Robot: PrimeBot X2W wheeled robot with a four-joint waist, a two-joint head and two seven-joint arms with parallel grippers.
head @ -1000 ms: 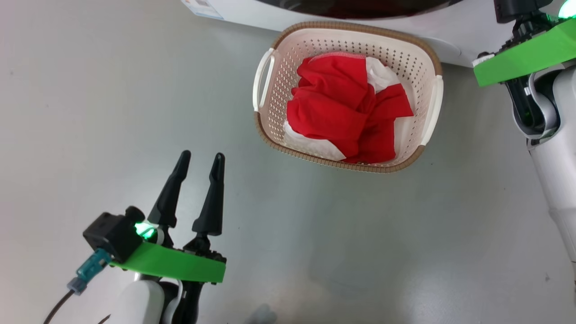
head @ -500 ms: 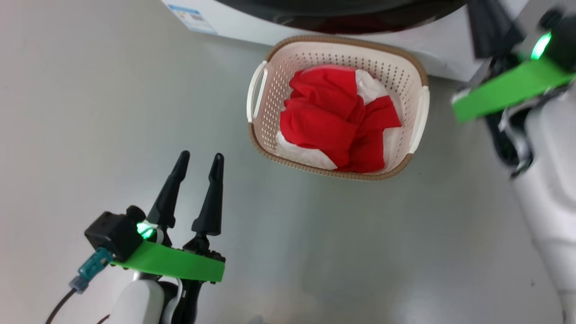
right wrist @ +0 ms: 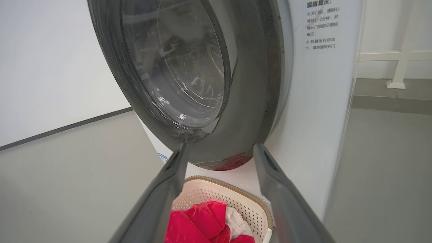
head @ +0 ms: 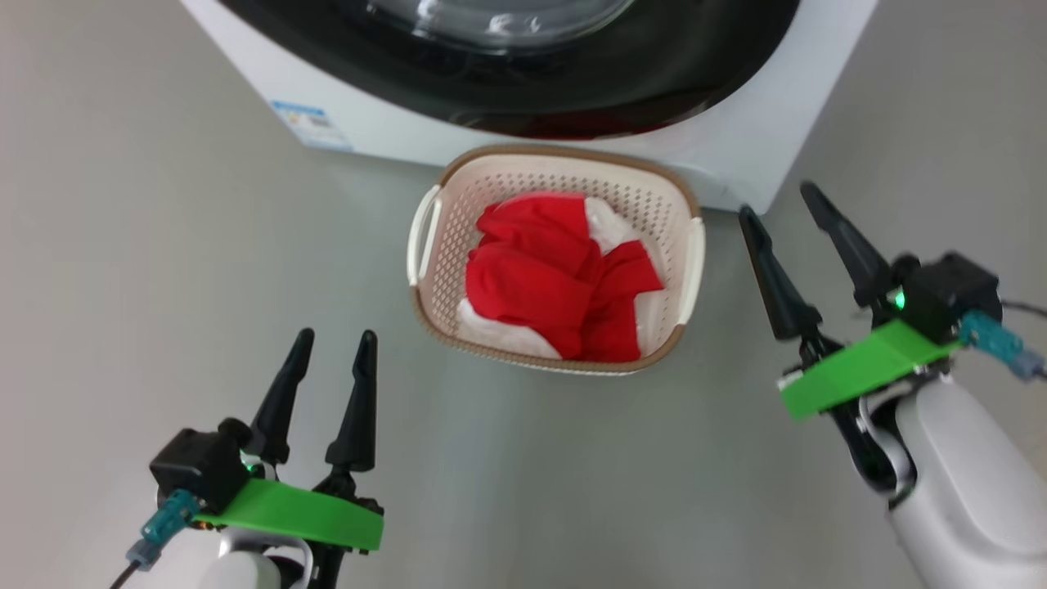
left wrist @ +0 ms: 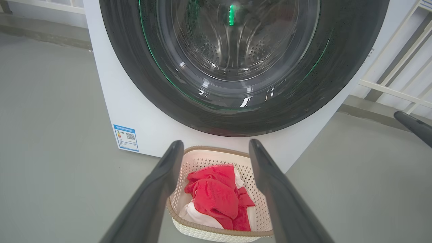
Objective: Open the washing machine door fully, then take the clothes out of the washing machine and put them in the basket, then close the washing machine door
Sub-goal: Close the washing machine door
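Note:
The cream basket stands on the floor right in front of the white washing machine, with the red and white clothes heaped inside it. The washing machine door, with its black rim and glass bowl, lies flat against the machine's front. My left gripper hovers open and empty, short of the basket on its left. At the basket's right my right gripper is also open and empty. Both wrist views look between open fingers at the basket and the clothes.
Grey floor surrounds the basket. A blue label sits low on the machine's front. White railing stands to the right of the machine. Printed text is on the machine's front, to the right of the door.
The head camera has tilted up, bringing more of the machine and door into view. My right arm has come down from the upper right to beside the basket, its fingers now showing.

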